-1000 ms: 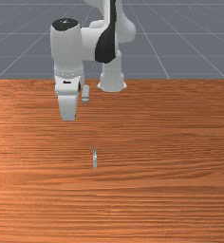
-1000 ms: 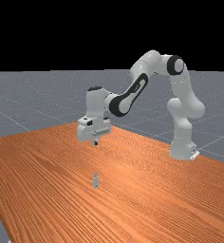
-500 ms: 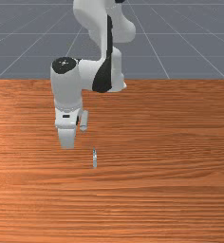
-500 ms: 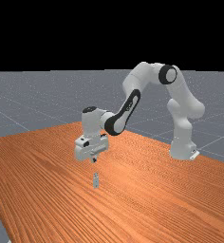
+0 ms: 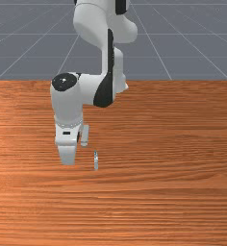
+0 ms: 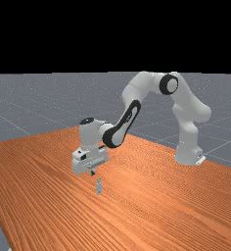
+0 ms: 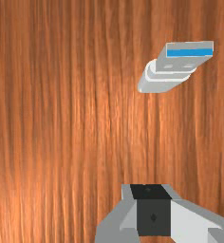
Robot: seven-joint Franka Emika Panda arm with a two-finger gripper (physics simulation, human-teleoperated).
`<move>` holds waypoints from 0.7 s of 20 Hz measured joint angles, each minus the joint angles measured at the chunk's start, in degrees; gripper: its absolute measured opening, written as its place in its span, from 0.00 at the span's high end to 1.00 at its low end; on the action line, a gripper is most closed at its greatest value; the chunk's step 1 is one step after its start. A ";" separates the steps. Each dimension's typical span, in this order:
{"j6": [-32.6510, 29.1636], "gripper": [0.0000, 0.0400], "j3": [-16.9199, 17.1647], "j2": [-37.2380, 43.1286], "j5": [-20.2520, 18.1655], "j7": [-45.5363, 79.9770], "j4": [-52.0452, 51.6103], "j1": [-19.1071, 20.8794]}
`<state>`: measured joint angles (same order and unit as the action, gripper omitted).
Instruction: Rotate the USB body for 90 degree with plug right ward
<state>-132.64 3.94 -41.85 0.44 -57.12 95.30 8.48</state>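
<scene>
My gripper (image 6: 92,172), with its two fingers together at the middle of the hand, hangs just above and to the far view's left of the USB body (image 6: 99,187). In the wrist view the USB body (image 7: 163,78) stands on end, its metal plug with a blue insert (image 7: 189,52) facing up toward the camera, apart from the gripper (image 7: 153,209). The front view has the USB body (image 5: 96,160) as a thin upright grey strip, to that view's right of my hand (image 5: 68,151), which hides the fingertips there.
Orange-brown wood table (image 5: 158,192) surrounds the USB body. The arm's base (image 6: 188,152) stands at the far view's right, on the table's back part. The table's back edge runs behind the arm in the front view.
My hand has come down and moved toward the front camera, which is toward the far view's left, drawing nearer the USB body. The USB body stands where it was.
</scene>
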 joint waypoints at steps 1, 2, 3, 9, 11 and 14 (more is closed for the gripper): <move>1.56 1.00 0.08 -1.16 0.15 0.14 -1.74 -0.11; 1.38 1.00 0.07 -2.02 0.16 0.17 -2.25 -0.12; 0.59 1.00 0.04 -2.74 0.12 0.19 -2.32 -0.10; -4.02 1.00 0.13 -4.01 -0.76 3.62 -0.11 -1.26; -4.26 1.00 0.11 -3.60 -0.92 5.76 0.64 -2.61; -4.58 1.00 -0.32 -3.19 -0.65 6.65 1.37 -4.12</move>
<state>-137.21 3.62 -45.05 -0.21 -50.47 96.67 4.36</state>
